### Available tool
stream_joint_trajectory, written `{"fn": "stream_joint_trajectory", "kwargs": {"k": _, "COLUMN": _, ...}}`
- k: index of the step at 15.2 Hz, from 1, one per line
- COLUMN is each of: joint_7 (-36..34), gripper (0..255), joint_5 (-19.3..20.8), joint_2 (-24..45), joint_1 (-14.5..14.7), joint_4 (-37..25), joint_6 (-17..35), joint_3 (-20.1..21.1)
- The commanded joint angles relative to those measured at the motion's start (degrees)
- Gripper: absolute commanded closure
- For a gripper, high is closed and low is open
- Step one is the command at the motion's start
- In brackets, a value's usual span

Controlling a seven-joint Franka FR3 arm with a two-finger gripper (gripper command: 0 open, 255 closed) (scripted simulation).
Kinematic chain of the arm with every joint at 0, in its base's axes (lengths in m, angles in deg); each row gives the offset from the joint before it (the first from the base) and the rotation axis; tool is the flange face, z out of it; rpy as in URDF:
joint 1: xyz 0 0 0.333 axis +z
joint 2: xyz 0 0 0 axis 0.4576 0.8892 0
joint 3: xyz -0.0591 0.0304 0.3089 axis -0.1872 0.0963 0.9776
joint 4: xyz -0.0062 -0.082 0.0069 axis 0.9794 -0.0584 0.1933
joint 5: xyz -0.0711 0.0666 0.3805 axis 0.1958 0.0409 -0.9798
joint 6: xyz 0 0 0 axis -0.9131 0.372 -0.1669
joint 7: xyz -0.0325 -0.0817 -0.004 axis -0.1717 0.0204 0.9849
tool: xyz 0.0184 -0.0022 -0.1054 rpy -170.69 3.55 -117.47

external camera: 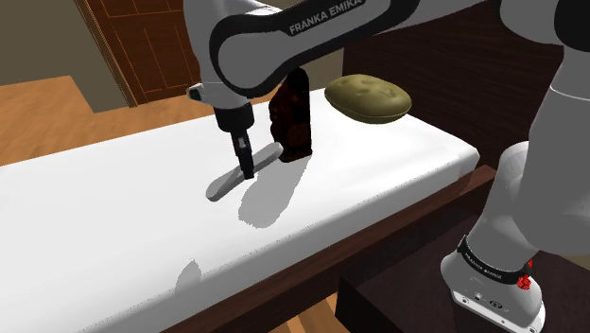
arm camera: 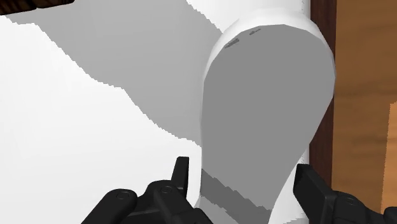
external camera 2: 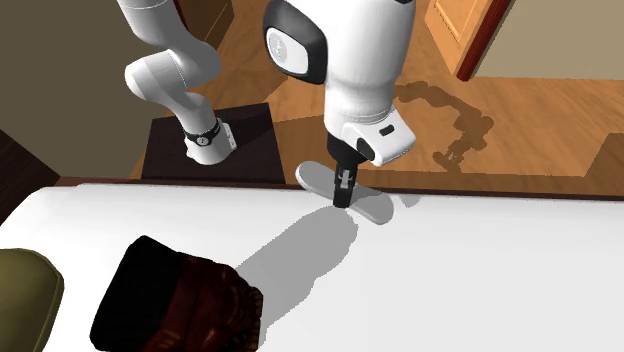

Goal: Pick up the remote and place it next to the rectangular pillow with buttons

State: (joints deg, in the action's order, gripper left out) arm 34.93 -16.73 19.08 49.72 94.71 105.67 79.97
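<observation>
The pale grey remote [arm camera: 267,95] is held around its middle by the black gripper [arm camera: 242,168], its fingers closed on the remote's sides, near the white bed's [external camera: 113,218] edge.

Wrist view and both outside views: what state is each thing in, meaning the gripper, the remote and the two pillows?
Gripper: closed on the middle of the remote, raised above the bed.
Remote: in the air above the white surface, near its edge, held in the gripper.
Dark brown pillow: standing upright.
Olive pillow: lying on the surface.
</observation>
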Motion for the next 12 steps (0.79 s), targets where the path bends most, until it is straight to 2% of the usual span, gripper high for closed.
{"fn": "stream_joint_trajectory", "kwargs": {"k": 1, "joint_7": 0.03, "gripper": 255, "joint_5": -0.09, "joint_2": -0.29, "joint_1": 0.01, "joint_4": -1.26, "joint_6": -1.54, "joint_3": 0.02}}
{"fn": "stream_joint_trajectory", "kwargs": {"k": 12, "joint_7": 0.14, "gripper": 255, "joint_5": -0.21, "joint_2": -0.58, "joint_1": 0.08, "joint_4": -9.38, "joint_6": -9.94, "joint_3": 0.09}}
